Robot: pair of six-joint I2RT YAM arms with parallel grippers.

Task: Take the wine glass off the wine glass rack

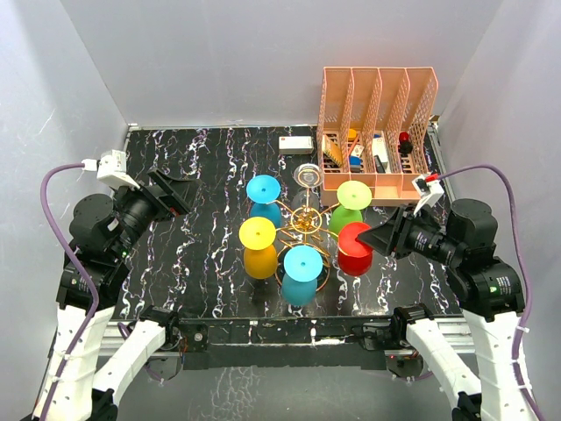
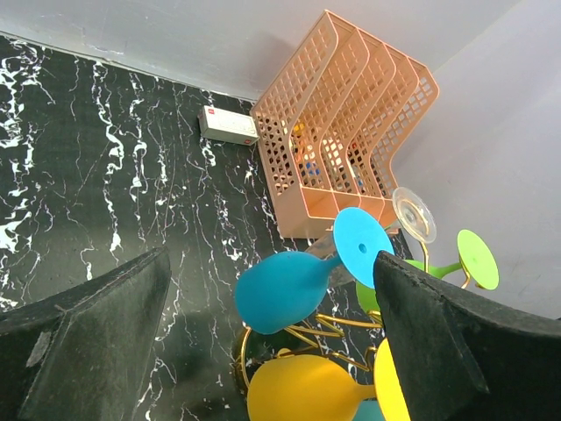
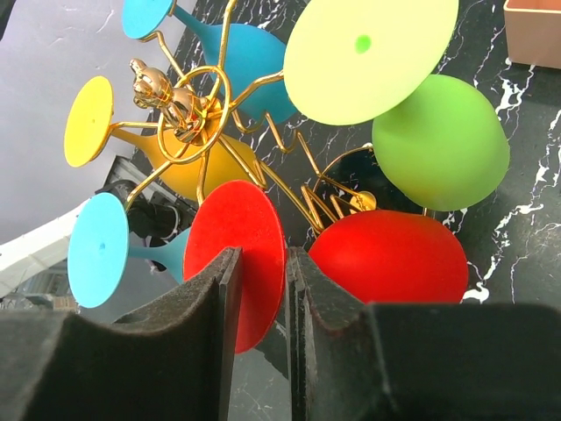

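The gold wire wine glass rack (image 1: 306,224) stands mid-table with several coloured wine glasses hanging bowl-down on its arms. The red wine glass (image 1: 355,256) hangs on the right-hand arm. My right gripper (image 1: 374,238) reaches it from the right. In the right wrist view the right gripper (image 3: 263,267) has its jaws narrowed onto the glass's round red foot (image 3: 250,219), one pad each side, and the red bowl (image 3: 390,259) lies just to the right. My left gripper (image 1: 181,197) hovers wide open left of the rack, holding nothing; its view shows a blue glass (image 2: 280,294).
An orange slotted file organizer (image 1: 377,132) stands at the back right, a small white box (image 1: 296,145) to its left. On the rack, green (image 1: 349,215), yellow (image 1: 259,256), teal (image 1: 300,279) and clear (image 1: 307,175) glasses crowd round the red one.
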